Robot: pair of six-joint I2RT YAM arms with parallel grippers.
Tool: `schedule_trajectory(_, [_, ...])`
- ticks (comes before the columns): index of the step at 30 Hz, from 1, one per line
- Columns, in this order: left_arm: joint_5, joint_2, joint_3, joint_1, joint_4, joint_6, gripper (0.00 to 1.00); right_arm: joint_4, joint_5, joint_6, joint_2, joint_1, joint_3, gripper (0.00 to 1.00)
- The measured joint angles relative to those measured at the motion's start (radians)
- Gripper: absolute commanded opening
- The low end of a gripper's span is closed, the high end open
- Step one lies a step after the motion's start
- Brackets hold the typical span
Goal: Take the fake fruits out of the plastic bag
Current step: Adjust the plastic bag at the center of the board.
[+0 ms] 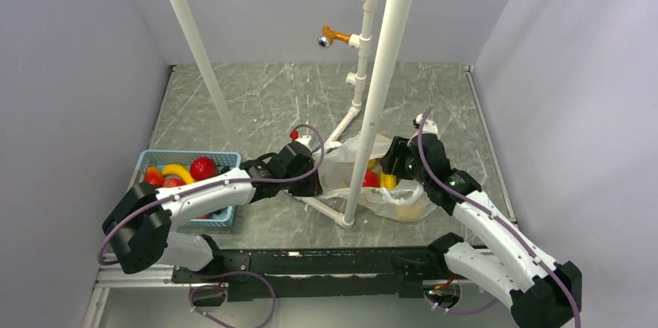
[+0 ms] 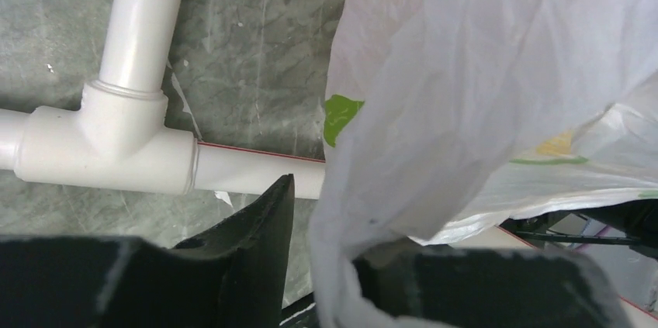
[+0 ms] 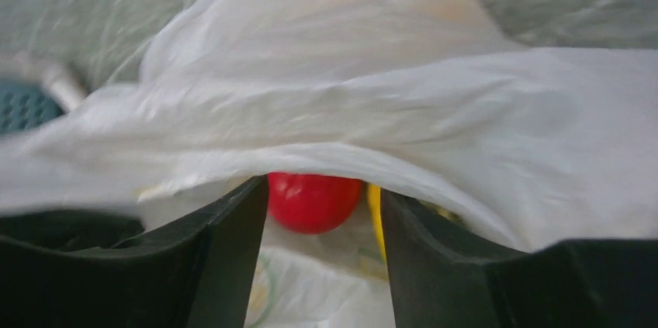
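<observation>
Crinkled translucent white plastic bag (image 2: 496,64), red fruit (image 3: 310,208) inside, left gripper (image 2: 335,223) partly open at its film, right gripper (image 3: 322,190) jaws apart.

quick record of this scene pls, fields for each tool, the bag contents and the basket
left tool: partly open at an edge of the plastic bag
right tool: open, at the bag's mouth
in bag: red fruit just ahead of the right tool, yellow fruit beside it
blue basket: left of the bag, holds a red apple and a yellow banana
</observation>
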Motion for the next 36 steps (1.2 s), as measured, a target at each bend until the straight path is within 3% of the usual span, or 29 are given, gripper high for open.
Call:
schedule_trajectory(2, [-0.002, -0.012, 0.001, 0.000, -0.002, 0.012, 0.58, 0.005, -0.082, -0.029, -0.031, 0.012, -0.008, 0.66])
schedule_trajectory(5, [0.003, -0.039, 0.003, 0.000, -0.013, 0.029, 0.74, 0.004, -0.203, -0.053, -0.066, 0.029, -0.023, 0.66])
schedule_trajectory(9, [0.003, -0.111, 0.026, 0.000, -0.065, 0.061, 0.81, -0.003, -0.301, -0.059, -0.066, 0.056, -0.032, 0.66])
schedule_trajectory(11, [0.003, -0.165, 0.041, 0.000, -0.101, 0.077, 0.77, -0.005, -0.327, -0.060, -0.065, 0.065, -0.035, 0.64])
schedule_trajectory(18, [0.054, -0.393, 0.082, -0.001, -0.144, 0.098, 0.44, 0.001, -0.384, -0.057, -0.022, 0.085, -0.056, 0.57])
schedule_trajectory(21, [0.110, -0.447, 0.082, -0.001, -0.098, 0.080, 0.39, 0.007, -0.385, -0.050, 0.002, 0.100, -0.064, 0.57])
schedule_trajectory(24, [0.161, -0.441, 0.082, -0.001, -0.047, 0.062, 0.51, 0.026, -0.385, -0.043, 0.016, 0.108, -0.064, 0.56])
schedule_trajectory(27, [0.193, -0.418, 0.061, -0.003, 0.001, 0.031, 0.51, 0.043, -0.384, -0.034, 0.026, 0.112, -0.064, 0.56])
schedule_trajectory(32, [0.222, -0.362, 0.020, -0.016, 0.114, 0.009, 0.30, 0.078, -0.384, -0.016, 0.039, 0.127, -0.064, 0.55])
schedule_trajectory(34, [0.202, -0.296, 0.040, -0.027, 0.149, 0.021, 0.20, 0.082, -0.380, -0.014, 0.041, 0.137, -0.064, 0.48])
schedule_trajectory(36, [0.170, -0.228, 0.059, -0.032, 0.184, 0.028, 0.18, 0.082, -0.370, -0.008, 0.041, 0.146, -0.064, 0.36])
